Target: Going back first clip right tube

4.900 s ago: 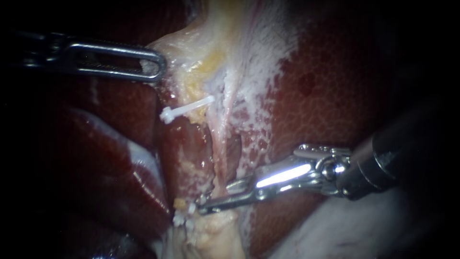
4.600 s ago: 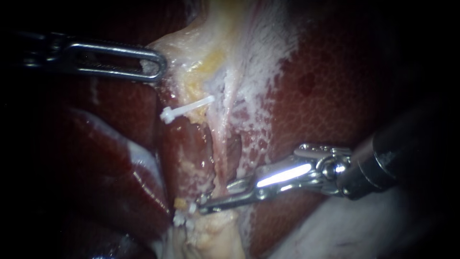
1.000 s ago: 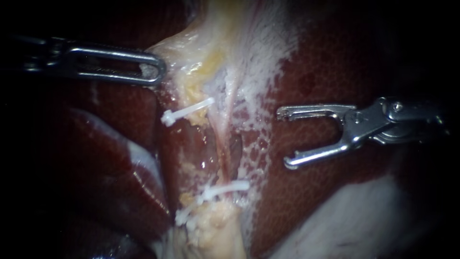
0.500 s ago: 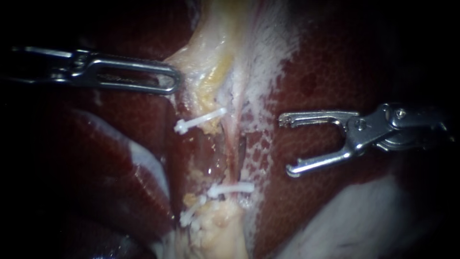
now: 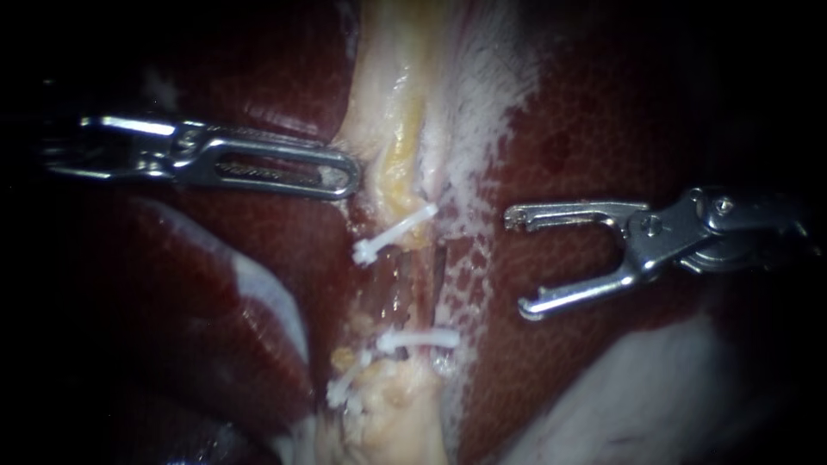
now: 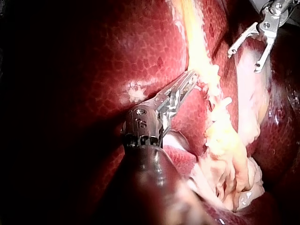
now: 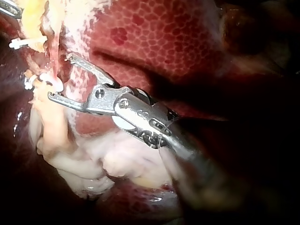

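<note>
The pincer point(image 5: 517, 263) of the right instrument is seen spread wide and empty, with nothing held between its jaws. It is drawn clear of the tissue over the liver point(image 5: 603, 112). A few seconds ago this same pincer was closed down on the right tube point(image 5: 420, 297). Now a white clip point(image 5: 418, 338) is left lying across that tube, just ahead of the pincer's lower tip and apart from it. From this it is judged that the clip is placed and released, and that the retreat called for by the task is well under way.

The left instrument's pincer point(image 5: 345, 176) is pressed together on the edge of the pale strand point(image 5: 392, 112). It has been carried towards the right pincer since half a second ago. The strand and an upper clip point(image 5: 392, 234) just beyond its tip have been carried with it, so the pull on the tissue is judged to be eased.

A further clip point(image 5: 345, 387) is seen past the new one, on the side away from the right pincer. Whether the new clip closes fully around the tube cannot be told, since its far end is lost in pale fat. Both shafts are swallowed by darkness, and in the right wrist view the clips are too small to be judged.
</note>
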{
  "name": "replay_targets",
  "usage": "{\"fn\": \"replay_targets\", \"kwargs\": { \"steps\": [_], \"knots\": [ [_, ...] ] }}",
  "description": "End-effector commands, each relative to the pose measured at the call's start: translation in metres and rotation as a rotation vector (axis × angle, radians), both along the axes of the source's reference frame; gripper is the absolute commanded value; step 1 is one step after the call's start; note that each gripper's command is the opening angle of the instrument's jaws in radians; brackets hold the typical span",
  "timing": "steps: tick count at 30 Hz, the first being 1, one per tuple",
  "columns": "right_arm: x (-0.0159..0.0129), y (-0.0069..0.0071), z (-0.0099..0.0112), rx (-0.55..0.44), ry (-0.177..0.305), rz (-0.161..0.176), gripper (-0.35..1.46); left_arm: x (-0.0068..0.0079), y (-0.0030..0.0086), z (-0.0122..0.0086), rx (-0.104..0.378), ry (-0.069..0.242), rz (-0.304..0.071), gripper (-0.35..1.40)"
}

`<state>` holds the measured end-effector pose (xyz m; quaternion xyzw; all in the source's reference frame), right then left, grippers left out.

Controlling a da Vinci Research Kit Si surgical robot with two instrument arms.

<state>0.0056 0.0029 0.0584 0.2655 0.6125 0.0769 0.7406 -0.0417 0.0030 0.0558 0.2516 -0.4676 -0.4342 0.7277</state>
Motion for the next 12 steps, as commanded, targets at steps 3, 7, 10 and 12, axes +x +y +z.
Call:
{"fn": "replay_targets", "kwargs": {
  "steps": [3, 7, 10, 12],
  "knots": [
    [0.0, 0.0, 0.0, 0.0, 0.0, 0.0, 0.6, 0.0, 0.0, 0.0, 0.0, 0.0, 0.0, -0.35],
    [0.0, 0.0, 0.0, 0.0, 0.0, 0.0, 0.6, 0.0, 0.0, 0.0, 0.0, -0.001, 0.0, -0.35],
    [0.0, 0.0, 0.0, 0.0, 0.0, 0.0, 0.6, 0.0, 0.0, 0.0, 0.0, -0.001, 0.001, -0.35],
    [0.0, 0.0, 0.0, 0.0, 0.0, 0.0, 0.6, 0.0, -0.0001, -0.0001, 0.0, -0.001, 0.001, -0.35]
  ]
}}
